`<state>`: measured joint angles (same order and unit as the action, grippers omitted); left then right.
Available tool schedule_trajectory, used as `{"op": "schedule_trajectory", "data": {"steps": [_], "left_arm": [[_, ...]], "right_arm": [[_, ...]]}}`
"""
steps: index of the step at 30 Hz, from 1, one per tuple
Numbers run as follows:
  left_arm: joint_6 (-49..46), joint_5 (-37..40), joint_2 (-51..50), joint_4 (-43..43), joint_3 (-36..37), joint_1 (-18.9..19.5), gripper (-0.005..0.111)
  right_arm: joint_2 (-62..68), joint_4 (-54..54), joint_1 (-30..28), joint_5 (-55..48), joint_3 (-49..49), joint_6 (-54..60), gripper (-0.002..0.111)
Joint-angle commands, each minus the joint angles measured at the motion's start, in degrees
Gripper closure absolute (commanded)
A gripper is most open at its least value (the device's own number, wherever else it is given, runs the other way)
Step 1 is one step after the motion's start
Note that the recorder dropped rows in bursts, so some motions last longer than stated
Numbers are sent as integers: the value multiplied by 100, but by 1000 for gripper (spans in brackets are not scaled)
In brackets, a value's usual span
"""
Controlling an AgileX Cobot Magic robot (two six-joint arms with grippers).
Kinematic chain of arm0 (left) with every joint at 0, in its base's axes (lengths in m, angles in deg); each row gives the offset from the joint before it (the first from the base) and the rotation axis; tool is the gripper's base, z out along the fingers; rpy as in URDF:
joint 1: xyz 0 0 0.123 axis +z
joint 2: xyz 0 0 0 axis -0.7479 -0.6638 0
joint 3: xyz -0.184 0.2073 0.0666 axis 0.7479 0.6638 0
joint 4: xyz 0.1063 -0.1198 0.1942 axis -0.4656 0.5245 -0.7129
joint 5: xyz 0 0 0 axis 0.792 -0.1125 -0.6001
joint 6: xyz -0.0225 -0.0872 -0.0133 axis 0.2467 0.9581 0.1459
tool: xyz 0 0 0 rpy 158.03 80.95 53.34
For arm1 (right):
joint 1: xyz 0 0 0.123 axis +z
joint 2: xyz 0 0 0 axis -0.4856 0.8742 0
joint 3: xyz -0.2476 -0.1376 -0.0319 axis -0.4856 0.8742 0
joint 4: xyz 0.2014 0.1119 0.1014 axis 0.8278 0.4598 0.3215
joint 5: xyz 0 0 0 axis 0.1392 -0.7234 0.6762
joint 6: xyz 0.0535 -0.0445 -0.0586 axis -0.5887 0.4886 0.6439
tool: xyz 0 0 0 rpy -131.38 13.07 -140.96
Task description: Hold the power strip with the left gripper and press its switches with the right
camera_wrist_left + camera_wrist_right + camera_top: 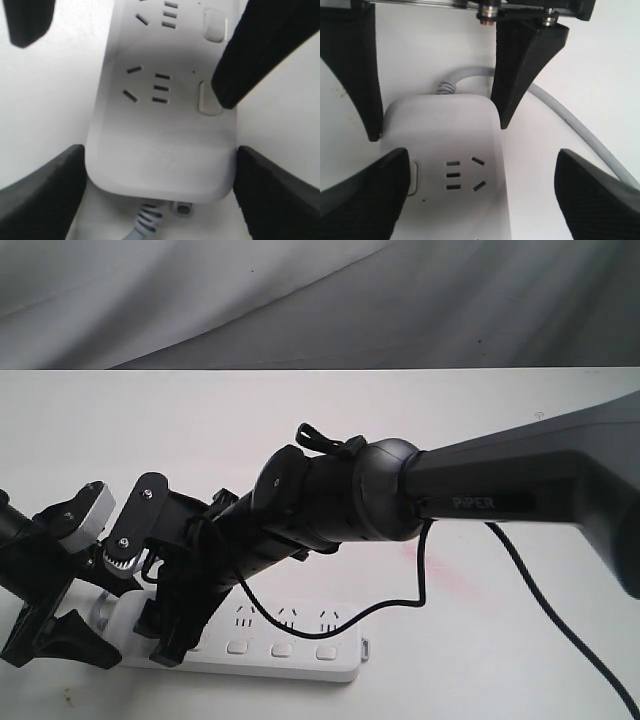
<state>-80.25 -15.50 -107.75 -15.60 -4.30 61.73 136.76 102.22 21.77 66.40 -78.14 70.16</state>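
Power strip (pixel 290 645) lies flat on the white table (pixel 450 420), near the front edge in the exterior view, with its long axis running left to right. Three of its switches (pixel 281 649) show in a row along the near side. The rest are hidden under the two arms.

Left gripper (pixel 160 150) straddles the strip's cord end. Its two black fingers (pixel 520 75) stand against the opposite long sides, clamping the strip across its width. The grey cord (pixel 570 120) leaves this end and curves away over the table.

Right arm (pixel 520 475) reaches in from the right across the middle, a black cable (pixel 540 590) hanging from it. Right gripper (pixel 481 152) is spread wide and grips nothing. One of its fingers (pixel 260 50) comes down with its tip on the end switch (pixel 204 100), next to the first socket set. The other finger is off the strip's far side, over bare table.

I cannot tell whether the switch is pushed in.
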Motion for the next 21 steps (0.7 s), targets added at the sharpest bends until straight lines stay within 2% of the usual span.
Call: {"op": "schedule_trajectory", "data": {"steps": [1,9,15,21], "left_arm": [[105,-404,-83,-494,98,-28,43],[105,-404,-83,-494,98,-28,43],[105,-404,-83,-494,98,-28,43],[105,-404,-83,-494,98,-28,43]], "right_arm": [[-112,54,4,51,-37,6,35],[-187,94,4,173,-37,6,35],[297,21,4,30,-37,6,36],[-59,115,4,161,-37,6,37]]}}
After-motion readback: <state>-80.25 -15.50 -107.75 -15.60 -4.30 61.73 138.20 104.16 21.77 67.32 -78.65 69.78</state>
